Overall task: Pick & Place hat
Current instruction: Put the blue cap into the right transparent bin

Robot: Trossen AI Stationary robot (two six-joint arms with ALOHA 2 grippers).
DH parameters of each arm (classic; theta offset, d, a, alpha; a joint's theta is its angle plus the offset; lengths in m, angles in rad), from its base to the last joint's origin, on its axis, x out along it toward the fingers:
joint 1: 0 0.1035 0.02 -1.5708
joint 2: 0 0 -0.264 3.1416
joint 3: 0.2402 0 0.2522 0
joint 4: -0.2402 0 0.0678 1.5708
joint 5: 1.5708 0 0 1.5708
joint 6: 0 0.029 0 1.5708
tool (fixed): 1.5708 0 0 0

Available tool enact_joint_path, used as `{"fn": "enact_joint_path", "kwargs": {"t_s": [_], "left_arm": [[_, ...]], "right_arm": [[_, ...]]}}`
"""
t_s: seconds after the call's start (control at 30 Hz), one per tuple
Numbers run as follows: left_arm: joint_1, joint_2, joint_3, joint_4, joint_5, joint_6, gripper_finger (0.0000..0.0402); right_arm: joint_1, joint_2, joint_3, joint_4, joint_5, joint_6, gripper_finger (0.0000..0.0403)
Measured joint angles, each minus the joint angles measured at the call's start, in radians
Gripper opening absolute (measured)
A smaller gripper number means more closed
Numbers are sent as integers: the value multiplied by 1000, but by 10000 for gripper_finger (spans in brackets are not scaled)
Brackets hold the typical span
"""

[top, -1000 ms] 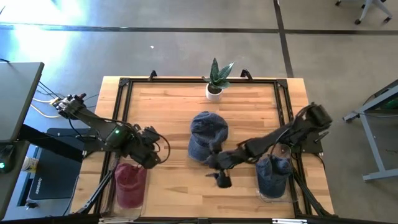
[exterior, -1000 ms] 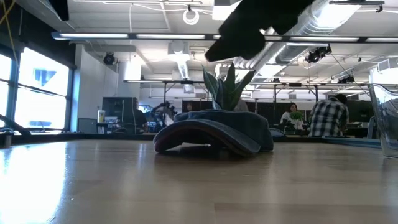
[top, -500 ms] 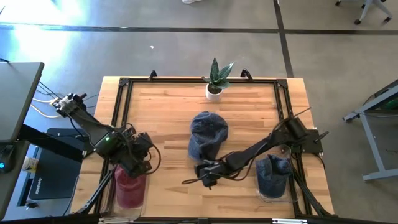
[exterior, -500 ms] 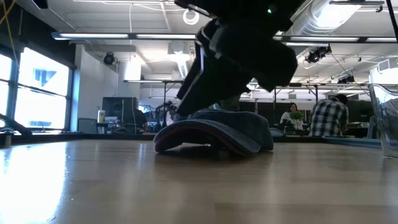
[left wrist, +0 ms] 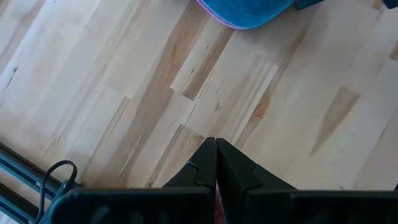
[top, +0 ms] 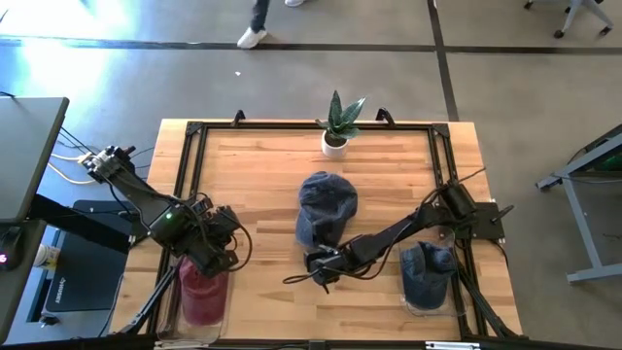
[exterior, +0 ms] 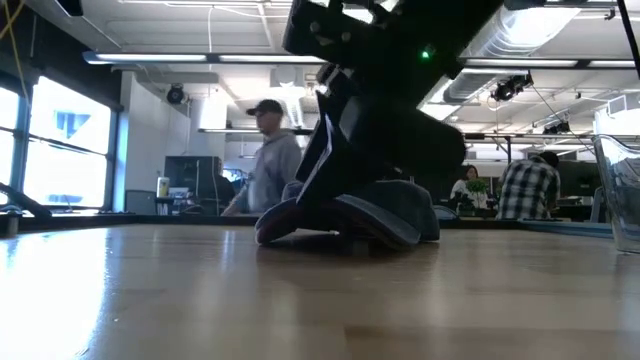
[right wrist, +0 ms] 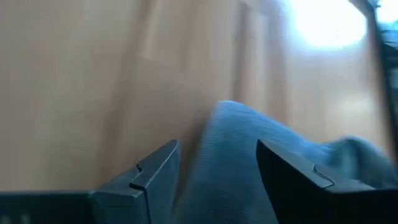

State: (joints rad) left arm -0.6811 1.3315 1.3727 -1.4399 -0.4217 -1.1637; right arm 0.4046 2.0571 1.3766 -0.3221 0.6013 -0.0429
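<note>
Lying brim-forward near the middle of the wooden table (top: 262,165): a blue denim cap (top: 325,209), its brim sitting between the spread fingers of the right gripper (top: 322,269), which is reaching in low at table height. Fingers (right wrist: 155,177) standing apart on either side of the brim (right wrist: 233,162), not yet clamped on it.

Risking, judging from this: closing on only the brim's thin edge and letting the cloth slide out on the lift; or pushing the cap ahead of the fingertips across the smooth boards instead of catching it; or scraping the lower finger along the wood, being so close to the surface. Soft crown likely sagging and swinging once raised.

Waiting well away from those fingers: the left gripper (left wrist: 216,163), fingers pressed together, hovering over bare boards beside a clear bin holding something dark red (top: 202,288). Standing on the far side of the right arm: a second clear bin (top: 428,277) with blue cloth inside. Sitting at the table's far edge, beyond the cap: a small potted plant (top: 337,126).

Stretching behind the pale butcher-block top with its black frame: an open office, a person in a cap (exterior: 268,160) walking past, another in a plaid shirt (exterior: 528,187) seated.
</note>
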Motion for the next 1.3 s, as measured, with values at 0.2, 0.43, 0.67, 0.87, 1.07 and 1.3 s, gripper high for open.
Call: {"fn": "enact_joint_path", "kwargs": {"t_s": [0.2,0.43,0.67,0.87,1.07,1.3], "left_arm": [[0,0,0,1,-7,-11,0],[0,0,0,9,-15,-23,0],[0,0,0,36,-16,-25,0],[0,0,0,37,-17,-25,0],[0,0,0,37,-18,-25,0],[0,0,0,36,-18,-23,0]], "right_arm": [[0,-1,0,-10,-91,61,200],[-10,-2,0,-24,22,67,198],[-26,0,0,-28,17,64,197],[-25,0,0,-53,103,70,185],[-32,0,0,-108,209,154,127],[-48,-5,41,-240,264,249,66]]}}
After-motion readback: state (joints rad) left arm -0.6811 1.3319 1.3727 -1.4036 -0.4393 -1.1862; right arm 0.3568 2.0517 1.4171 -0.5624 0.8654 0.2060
